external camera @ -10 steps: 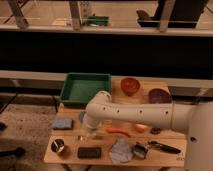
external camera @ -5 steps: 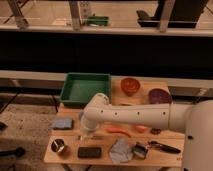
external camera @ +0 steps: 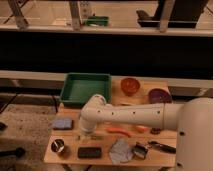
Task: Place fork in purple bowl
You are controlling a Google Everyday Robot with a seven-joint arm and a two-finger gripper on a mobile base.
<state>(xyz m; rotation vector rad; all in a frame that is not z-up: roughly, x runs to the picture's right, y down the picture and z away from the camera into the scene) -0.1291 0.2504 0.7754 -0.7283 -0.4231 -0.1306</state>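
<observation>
Camera view: we look down on a wooden table (external camera: 65,157) in the lower half of the frame. At its upper left sits a green tray (external camera: 85,89), its flat green floor showing. Just right of the tray stands a red-orange bowl (external camera: 130,85). Further right, near the table's right edge, is the purple bowl (external camera: 160,95). The inside of each bowl shows only its own colour. A small metal cup (external camera: 60,146) stands at the table's lower left corner, with a black rectangular block (external camera: 89,152) near it on the right.

A thick white arm (external camera: 135,116) reaches from the right of the frame to left of centre. The gripper (external camera: 84,134) hangs from its end, pointing down at the table above the black block. We cannot tell whether the gripper is open or closed, nor whether it holds anything.

The fork (external camera: 77,136) shows only as a faint slim sliver on the wood at the gripper's tip, and we cannot tell whether they touch. It lies well apart from the purple bowl, down and to the left of it.
</observation>
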